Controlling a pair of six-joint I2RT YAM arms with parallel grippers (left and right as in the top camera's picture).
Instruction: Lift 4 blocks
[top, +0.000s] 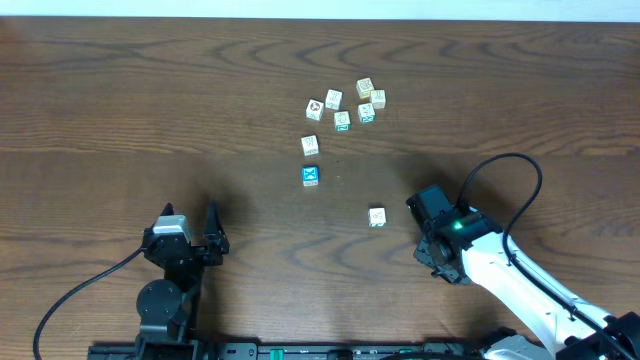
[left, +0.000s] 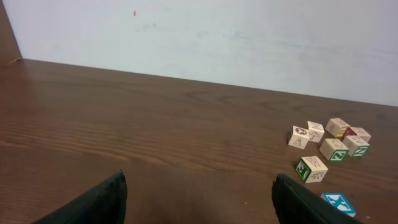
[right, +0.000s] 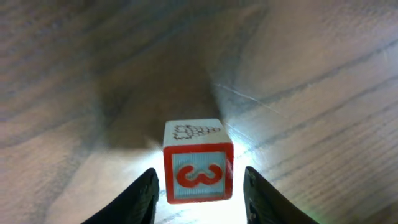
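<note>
the left claw (top: 189, 218) sits near the front edge of the table (top: 120, 90), left of centre; its two fingers stand wide apart with only bare wood between them, holding nothing; in the left wrist view the dark fingers (left: 102, 202) fill the lower corners, and all the cubes lie ahead and off to its right, well apart from it.

toward the back edge, a little right of centre, lies a loose cluster; the cube with a small red mark (top: 315, 107) is its leftmost member, and the other pale cubes (top: 365, 88) spread to the right of it, close together; in front of the cluster, on its own, stands the cube with a green-edged side (top: 310, 145); just in front of that one, toward the middle of the table, is the blue-faced cube (top: 311, 176); none of these is near either claw.

further right and nearer the front edge, the red-edged cube (top: 377, 216) rests alone on the wood; from overhead it lies just to the left of the right arm's dark head; in the right wrist view the right claw (right: 200, 190) has this cube between its fingertips, the pale face with a red border and a red 3 turned to the camera and a white face with a dotted picture on top; the fingers (right: 144, 196) stand apart, and a thin strip of lit wood shows on each side of the cube, so they bracket it without touching it.
</note>
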